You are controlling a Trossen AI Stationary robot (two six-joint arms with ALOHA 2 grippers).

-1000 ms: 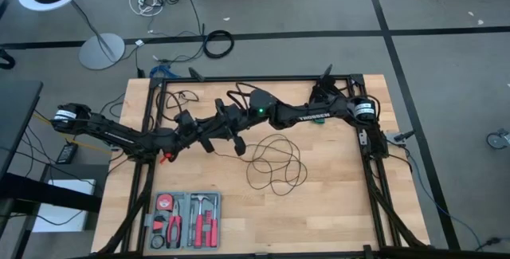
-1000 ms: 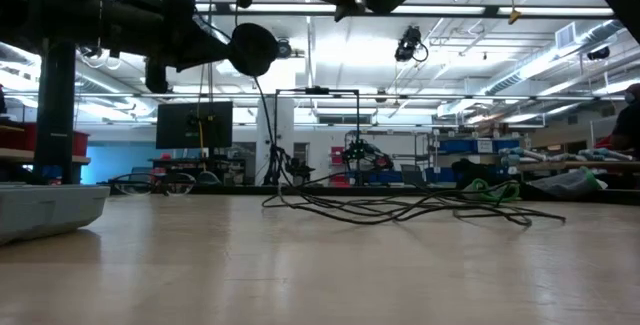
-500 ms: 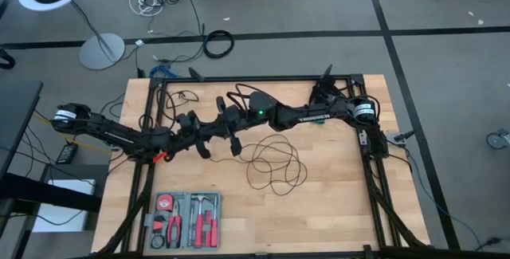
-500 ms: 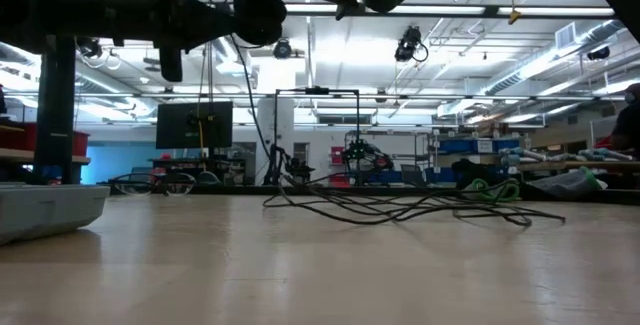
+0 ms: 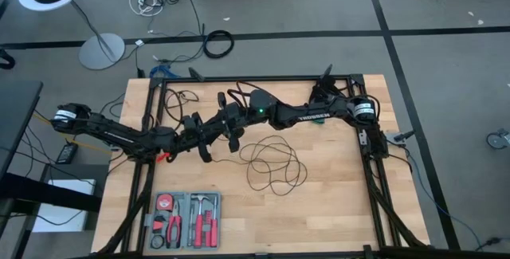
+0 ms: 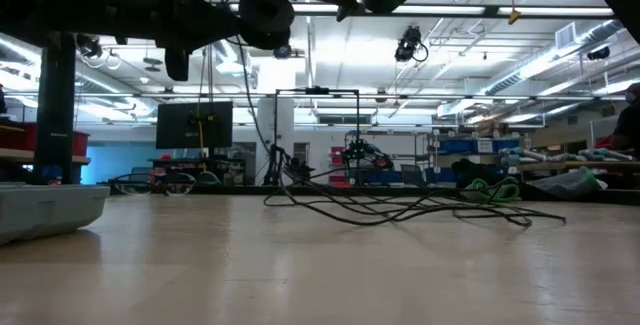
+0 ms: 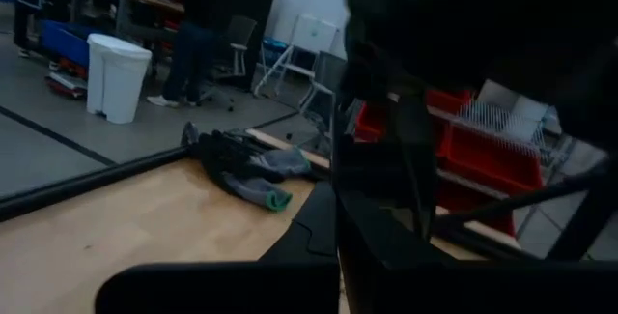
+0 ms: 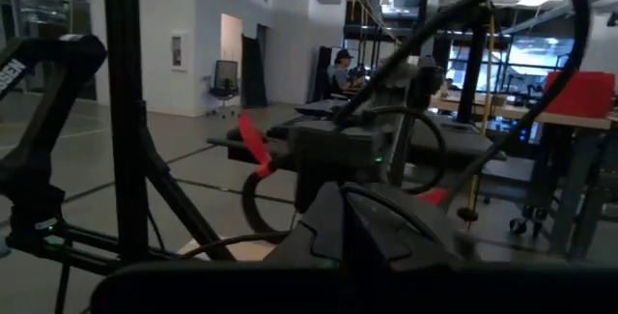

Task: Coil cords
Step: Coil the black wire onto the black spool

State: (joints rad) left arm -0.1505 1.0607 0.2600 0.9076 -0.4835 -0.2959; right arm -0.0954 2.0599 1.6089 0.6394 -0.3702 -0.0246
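Broadly, the wooden table (image 5: 335, 203) fills the middle of the high view, with a black frame (image 5: 374, 179) running round its edges. Both arms reach over its far half and meet left of centre. The right arm (image 5: 307, 115) comes in from the far right corner; the left arm (image 5: 119, 134) comes in from the left edge.

The right gripper (image 5: 233, 135) and the left gripper (image 5: 201, 131) sit just beside each other above the table, and both pincers are closed tight. From the high view I cannot tell whether either one pinches the cord.

The cord (image 5: 275, 162) lies in a loose tangle of thin black loops near the table's centre, just right of the two grippers, with one strand running left toward them. In the low view the same cord (image 6: 400, 205) sprawls flat on the wood, and a strand rises from it toward the dark arms overhead. A round black puck (image 6: 263, 17) shows high up among those arms, close against a gripper.

A tool tray (image 5: 187, 220) with red-handled tools rests at the near left of the table. A grey glove (image 7: 253, 169) lies on the wood in the left wrist view.

On the floor beyond the far edge sit a thick black cable ring (image 5: 217, 44), a lamp base (image 5: 101, 51) and white cables (image 5: 150, 0).
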